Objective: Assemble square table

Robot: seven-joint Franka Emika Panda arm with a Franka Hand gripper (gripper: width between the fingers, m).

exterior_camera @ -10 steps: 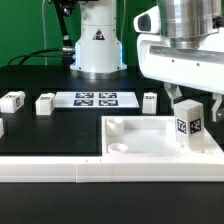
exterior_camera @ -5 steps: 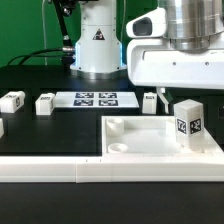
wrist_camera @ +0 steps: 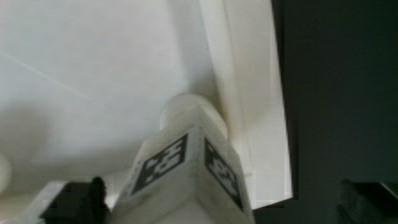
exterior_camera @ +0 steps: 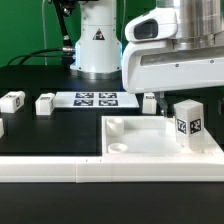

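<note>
The square table slab (exterior_camera: pixel 150 142) lies white and flat at the exterior view's right, rim up. One white tagged leg (exterior_camera: pixel 188 120) stands upright in its near right corner. My gripper (exterior_camera: pixel 182 98) hangs just above this leg, open, its dark fingers (exterior_camera: pixel 164 108) apart and clear of the leg. In the wrist view the leg (wrist_camera: pixel 187 165) stands beside the slab's rim (wrist_camera: pixel 249 80), between the spread fingertips (wrist_camera: pixel 80 203) of my gripper (wrist_camera: pixel 222 205), which touch nothing. Three more legs (exterior_camera: pixel 13 100), (exterior_camera: pixel 45 103), (exterior_camera: pixel 150 101) lie loose on the black table.
The marker board (exterior_camera: pixel 97 99) lies at the back middle, in front of the robot base (exterior_camera: pixel 97 45). The long white L-shaped border rail (exterior_camera: pixel 60 170) runs along the front. Another white part (exterior_camera: pixel 2 127) shows at the exterior view's left edge.
My gripper and wrist have turned in place. The upright leg on the slab has stayed in place.
</note>
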